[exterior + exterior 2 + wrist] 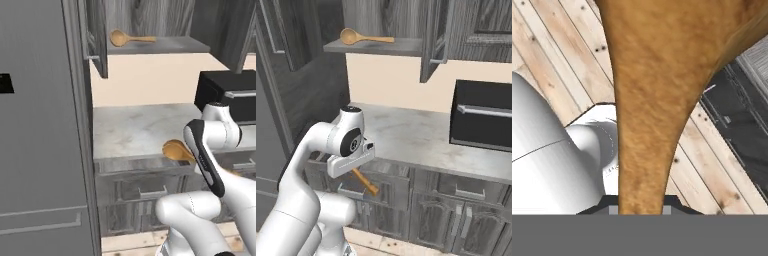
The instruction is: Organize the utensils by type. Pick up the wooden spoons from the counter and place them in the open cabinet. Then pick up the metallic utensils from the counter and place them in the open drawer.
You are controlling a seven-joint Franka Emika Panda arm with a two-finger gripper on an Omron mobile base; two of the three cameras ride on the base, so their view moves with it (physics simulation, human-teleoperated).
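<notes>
One wooden spoon (131, 38) (363, 37) lies on the grey shelf of the open cabinet (170, 47) (391, 48). My gripper (640, 207) is shut on the other wooden spoon (647, 100), held out in front of the counter (135, 127) (416, 135). That spoon's bowl (175, 149) sticks out left of my forearm, and its handle (365, 181) pokes down below my hand. The drawer (150, 187) sits just under the counter's edge. The metallic utensils are out of view.
A black microwave (227, 92) (483, 115) stands on the counter at the right. A tall grey panel (40, 125) walls off the left side. Open cabinet doors (97, 35) (433, 40) hang over the counter. Low cupboards (456, 220) line the wooden floor.
</notes>
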